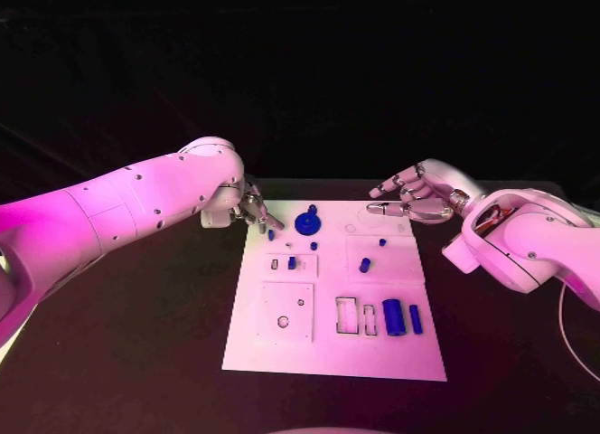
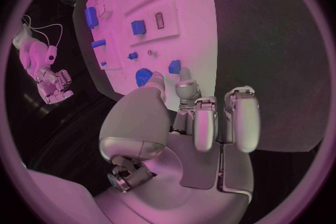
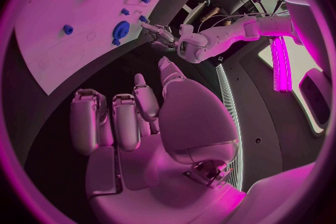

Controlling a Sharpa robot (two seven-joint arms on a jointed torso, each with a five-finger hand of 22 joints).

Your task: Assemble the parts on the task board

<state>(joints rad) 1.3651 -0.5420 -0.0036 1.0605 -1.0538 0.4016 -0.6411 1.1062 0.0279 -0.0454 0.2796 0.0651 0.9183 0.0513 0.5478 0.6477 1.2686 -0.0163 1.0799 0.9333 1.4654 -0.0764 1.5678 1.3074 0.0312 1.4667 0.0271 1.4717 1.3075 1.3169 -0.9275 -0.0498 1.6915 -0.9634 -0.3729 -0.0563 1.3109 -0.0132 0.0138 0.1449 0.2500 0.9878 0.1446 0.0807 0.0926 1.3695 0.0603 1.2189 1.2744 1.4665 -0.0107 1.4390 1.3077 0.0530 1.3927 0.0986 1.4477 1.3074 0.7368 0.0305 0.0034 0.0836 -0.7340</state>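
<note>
The white task board lies mid-table. Near its far end stand a round blue part and several small blue pegs. A blue cylinder and a blue bar lie nearer me. My left hand hovers at the board's far left corner. Its thumb and a fingertip are spread on either side of a small blue part at the board's edge; I cannot tell whether they touch it. My right hand hangs over the far right corner, fingers loosely curled, holding nothing.
Outlined slots and a raised square plate mark the board's near half. Black table surrounds the board on all sides. In the right wrist view the left hand shows beyond the round blue part.
</note>
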